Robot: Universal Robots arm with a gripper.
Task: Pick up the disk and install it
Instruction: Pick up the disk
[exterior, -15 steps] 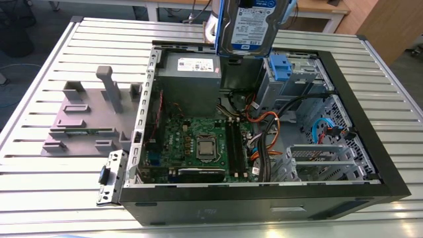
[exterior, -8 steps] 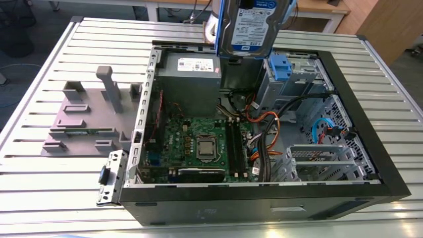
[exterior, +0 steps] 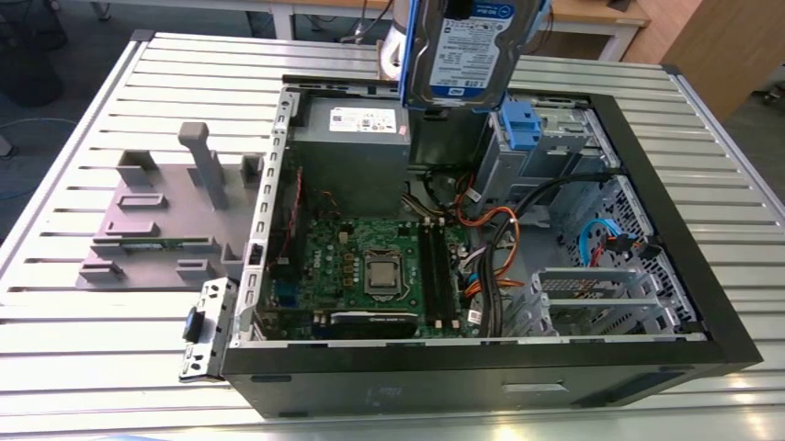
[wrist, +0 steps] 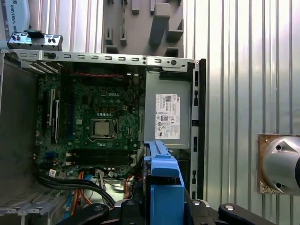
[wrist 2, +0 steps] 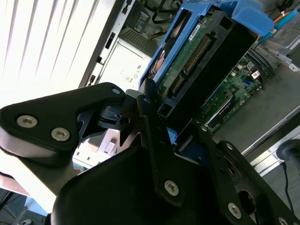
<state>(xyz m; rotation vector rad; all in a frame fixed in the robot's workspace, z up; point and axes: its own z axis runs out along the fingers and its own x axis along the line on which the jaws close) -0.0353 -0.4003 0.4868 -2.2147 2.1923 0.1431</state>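
I have the black linkage gripper (wrist 2: 165,119) with its fingers pressed against both sides of the disk (wrist 2: 197,61), a flat silver metal drive with a white-and-blue label in a blue plastic bracket. The contact spots are partly hidden, so I judge it clamped rather than see it. Pick-up is done. The disk hangs upright above the far edge of the open black tower computer case (exterior: 491,358), not yet seated in it. Inside the case lie a boxy grey metal power supply (exterior: 356,152) and a green circuit board (exterior: 381,266). Beside the case, a matte grey plastic stand with upright posts (exterior: 172,202) sits on the ribbed aluminium table (exterior: 736,211).
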